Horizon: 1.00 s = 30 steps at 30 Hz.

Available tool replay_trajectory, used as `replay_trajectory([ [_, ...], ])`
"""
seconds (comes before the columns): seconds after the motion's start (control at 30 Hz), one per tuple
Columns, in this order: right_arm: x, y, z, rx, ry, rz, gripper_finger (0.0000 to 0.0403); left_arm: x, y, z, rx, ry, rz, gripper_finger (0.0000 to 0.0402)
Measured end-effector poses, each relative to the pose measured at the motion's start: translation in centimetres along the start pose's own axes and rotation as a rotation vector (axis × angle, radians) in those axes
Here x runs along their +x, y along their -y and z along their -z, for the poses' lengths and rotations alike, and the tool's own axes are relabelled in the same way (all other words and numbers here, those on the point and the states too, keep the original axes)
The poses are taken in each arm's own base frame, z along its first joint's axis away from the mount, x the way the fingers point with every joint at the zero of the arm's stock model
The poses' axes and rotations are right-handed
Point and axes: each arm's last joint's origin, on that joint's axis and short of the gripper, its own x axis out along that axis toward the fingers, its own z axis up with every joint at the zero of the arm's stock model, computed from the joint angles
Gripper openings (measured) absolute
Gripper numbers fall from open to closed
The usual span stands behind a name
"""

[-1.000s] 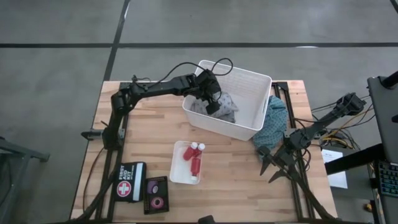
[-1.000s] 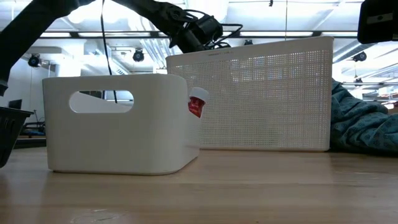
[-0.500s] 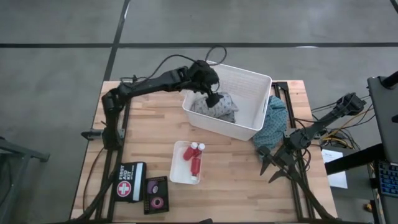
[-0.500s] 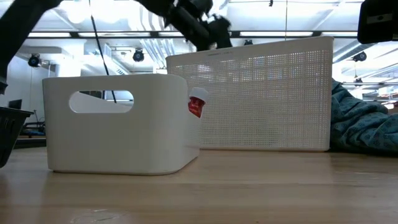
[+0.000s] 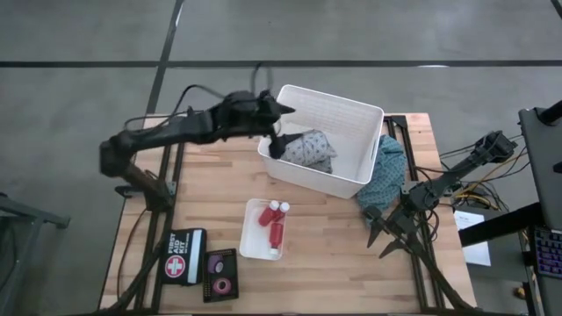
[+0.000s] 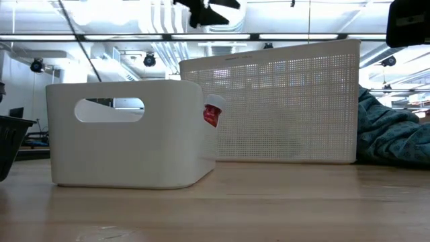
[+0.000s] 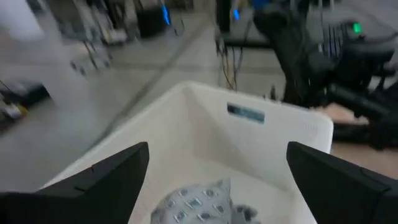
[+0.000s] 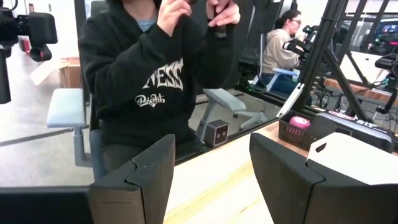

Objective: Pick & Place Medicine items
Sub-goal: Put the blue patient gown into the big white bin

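Three red bottles with white caps (image 5: 277,219) lie in a small white bin (image 5: 250,237); one bottle (image 6: 212,113) leans out over its rim in the low view. Pink and dark tape rolls (image 5: 219,274) sit in a black box at the table's near edge. My left gripper (image 5: 279,132) (image 6: 205,8) (image 7: 217,180) hangs open and empty above the left rim of the big white basket (image 5: 351,118). My right gripper (image 5: 382,239) (image 8: 211,168) waits open and empty at the table's right side.
A grey patterned cloth (image 5: 307,147) lies inside the big basket. A teal cloth (image 5: 386,175) is heaped against the basket's right wall. A first aid box (image 5: 183,256) lies at the near left. A person in a dark hoodie (image 8: 155,81) sits beyond the table.
My left gripper has risen out of the big basket and drawn back slightly to above its left rim, tipping from pointing down to nearly level. It stays open and empty. The grey cloth remains in the basket.
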Motion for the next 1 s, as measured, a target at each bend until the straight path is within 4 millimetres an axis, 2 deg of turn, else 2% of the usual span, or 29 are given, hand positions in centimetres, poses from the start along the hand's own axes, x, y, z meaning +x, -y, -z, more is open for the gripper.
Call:
replay_trajectory([
  [0.17,0.0,0.0,0.0,-0.001,0.000,0.000,0.0206,-4.0,1.4,2.7,0.005,0.176,-0.049,0.0370],
  [0.47,0.0,0.0,0.0,-0.001,0.000,0.000,0.0206,-10.4,2.4,10.0,-0.010,0.409,-0.046,0.0349],
  [0.77,0.0,0.0,0.0,-0.002,0.001,0.000,0.0206,-14.5,2.8,16.4,-0.019,0.555,-0.058,0.0346],
  [1.0,0.0,0.0,0.0,0.000,0.000,0.000,0.0206,-16.7,2.9,18.9,-0.018,0.665,-0.071,0.0346],
])
